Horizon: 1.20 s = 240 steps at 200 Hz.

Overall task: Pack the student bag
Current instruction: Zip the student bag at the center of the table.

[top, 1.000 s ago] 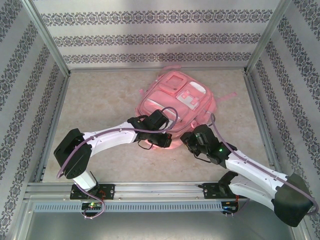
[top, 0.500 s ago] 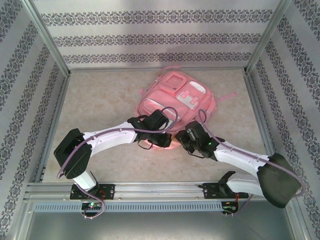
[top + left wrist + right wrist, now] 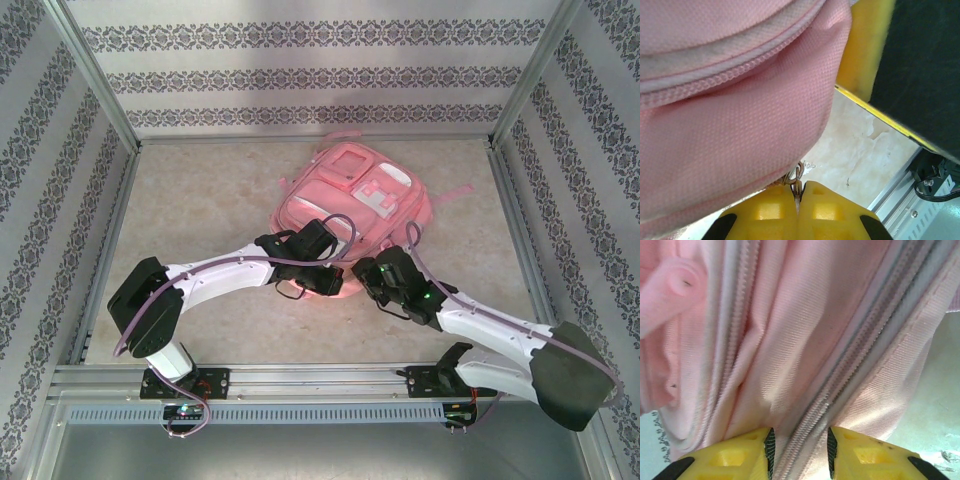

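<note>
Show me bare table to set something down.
Free table: wide strip between student bag and left wall; narrower one toward right wall. Crowded: bag's near edge, left gripper shut on its zipper pull, right gripper alongside.

My closed left gripper [image 3: 798,196] half hides a small metal zip ring [image 3: 795,176] at the large pink fabric backpack's [image 3: 730,125] near edge.

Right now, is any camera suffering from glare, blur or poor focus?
Top external: student bag glows overexposed, pale patches washed out. Left wrist: bag weave crisp, zip pull small but legible, dark shape upper right blurred. Right wrist: zip teeth sharp, folds at left soft.
</note>
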Each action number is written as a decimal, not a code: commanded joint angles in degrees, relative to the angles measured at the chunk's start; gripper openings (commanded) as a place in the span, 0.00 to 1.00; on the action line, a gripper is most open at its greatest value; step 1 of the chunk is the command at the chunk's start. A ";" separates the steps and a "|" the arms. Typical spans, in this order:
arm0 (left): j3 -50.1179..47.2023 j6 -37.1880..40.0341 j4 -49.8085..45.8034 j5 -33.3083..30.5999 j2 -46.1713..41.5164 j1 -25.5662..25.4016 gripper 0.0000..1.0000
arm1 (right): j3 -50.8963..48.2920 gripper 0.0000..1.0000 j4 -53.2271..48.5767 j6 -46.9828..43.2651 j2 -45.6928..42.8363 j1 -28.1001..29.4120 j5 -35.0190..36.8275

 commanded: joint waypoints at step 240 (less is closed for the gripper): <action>-1.63 4.52 -11.56 -3.83 -5.96 7.06 0.00 | -0.99 0.00 -5.52 -12.05 -0.03 -9.64 1.05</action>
